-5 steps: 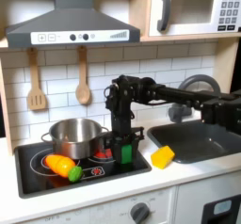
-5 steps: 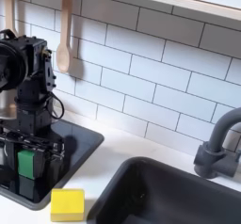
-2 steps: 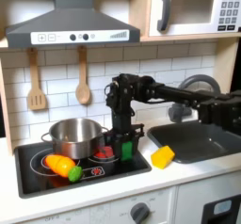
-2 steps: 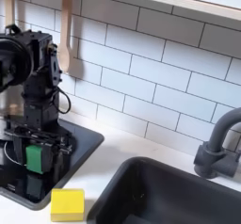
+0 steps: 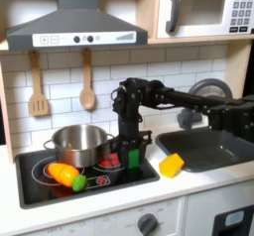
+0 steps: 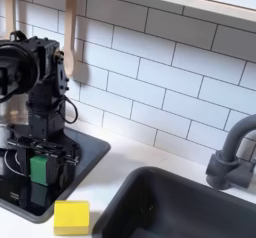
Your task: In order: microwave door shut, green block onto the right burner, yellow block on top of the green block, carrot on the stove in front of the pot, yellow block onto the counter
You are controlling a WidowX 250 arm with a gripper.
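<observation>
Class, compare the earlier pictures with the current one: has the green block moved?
Yes. In the second exterior view the green block, held in the claw, has shifted right toward the stove's right edge, nearer the sink.

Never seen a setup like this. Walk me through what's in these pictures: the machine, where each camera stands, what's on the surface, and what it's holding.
This is a toy kitchen with a black robot arm reaching in over the sink. The first exterior view looks at the kitchen from the front; the second exterior view looks from beside the sink toward the stove. The arm ends in a gripper whose fingers are closed on a green block just above the stove's burner. On the stove also stand a metal pot and a carrot in front of it. A yellow block lies on the counter between stove and sink. The microwave door above is shut.
</observation>
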